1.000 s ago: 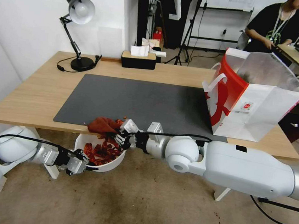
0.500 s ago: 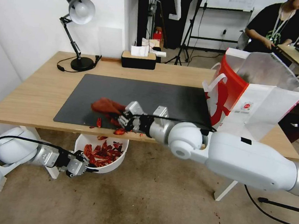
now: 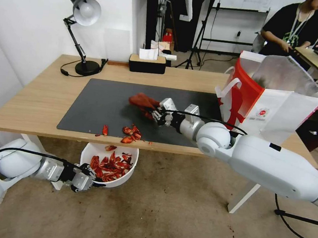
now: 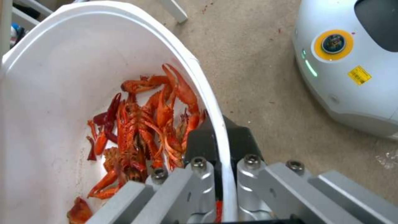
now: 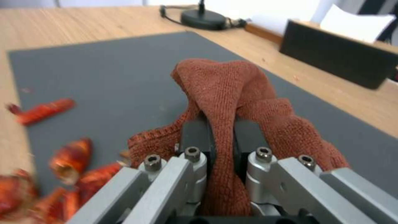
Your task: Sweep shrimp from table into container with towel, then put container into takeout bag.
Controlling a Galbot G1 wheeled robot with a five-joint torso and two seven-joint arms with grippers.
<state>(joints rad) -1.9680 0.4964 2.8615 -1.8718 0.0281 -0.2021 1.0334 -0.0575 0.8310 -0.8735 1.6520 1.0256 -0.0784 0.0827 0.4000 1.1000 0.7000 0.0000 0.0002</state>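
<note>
My right gripper (image 3: 155, 113) is shut on the rust-brown towel (image 3: 141, 99) and holds it over the middle of the dark mat; the right wrist view shows the towel (image 5: 232, 81) pinched in the right gripper (image 5: 222, 133). A few shrimp (image 3: 131, 133) lie on the mat by the table's (image 3: 35, 102) front edge, with shrimp (image 5: 74, 155) in front of the towel. Below that edge my left gripper (image 3: 92, 182) is shut on the rim of the white container (image 3: 129, 157). Inside the container (image 4: 49, 93) lie several shrimp (image 4: 145, 124), and the left gripper (image 4: 219, 137) clamps its wall. The takeout bag (image 3: 276, 116) stands open at the table's right end.
A desk lamp (image 3: 85, 12) and a black tissue box (image 3: 147, 64) stand along the table's far edge. The container hangs above carpeted floor beside a white table leg. The robot's base (image 4: 352, 62) is close to the container.
My right gripper has carried the towel from the table's front edge back toward the middle of the mat, uncovering a few shrimp near the edge. The left gripper and container sank slightly.
</note>
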